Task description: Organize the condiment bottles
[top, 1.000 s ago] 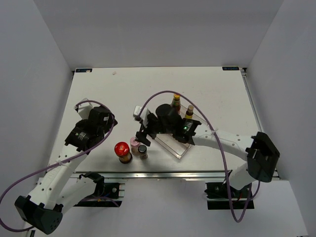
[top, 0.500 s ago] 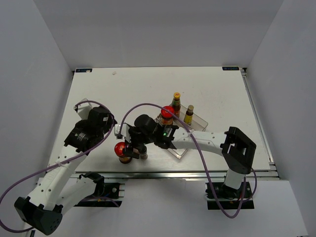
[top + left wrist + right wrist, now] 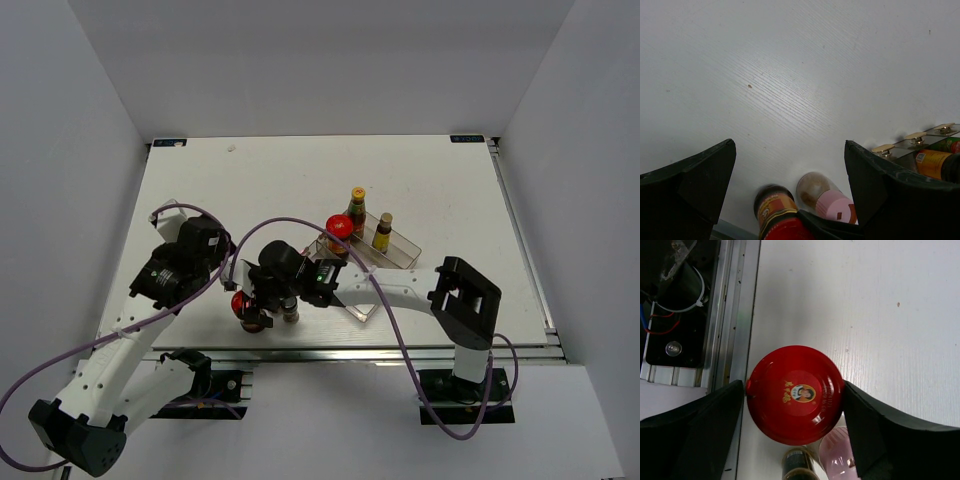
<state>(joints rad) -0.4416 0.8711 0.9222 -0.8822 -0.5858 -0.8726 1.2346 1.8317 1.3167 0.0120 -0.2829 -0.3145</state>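
Note:
In the right wrist view a squat red-lidded jar (image 3: 795,394) stands at the table's near edge. My right gripper (image 3: 794,405) straddles it, with both fingers closing in on the lid's sides. From above, this gripper (image 3: 250,306) covers most of the jar (image 3: 240,302). A pink-capped shaker (image 3: 837,452) and a dark-capped spice jar (image 3: 799,464) stand right beside it. The second red-lidded jar (image 3: 340,226) and two yellow-capped bottles (image 3: 357,197) (image 3: 383,222) stand at the clear tray (image 3: 402,252). My left gripper (image 3: 790,200) is open and empty, hovering left of the group (image 3: 215,250).
The table's metal front rail (image 3: 732,315) and wiring lie just beyond the jar. The right arm stretches across the front of the table from the right. White walls enclose the table on three sides.
My right gripper swung left from the tray to the front-left jar and came down around its red lid. The second red-lidded jar now shows at the tray. The left arm has not moved.

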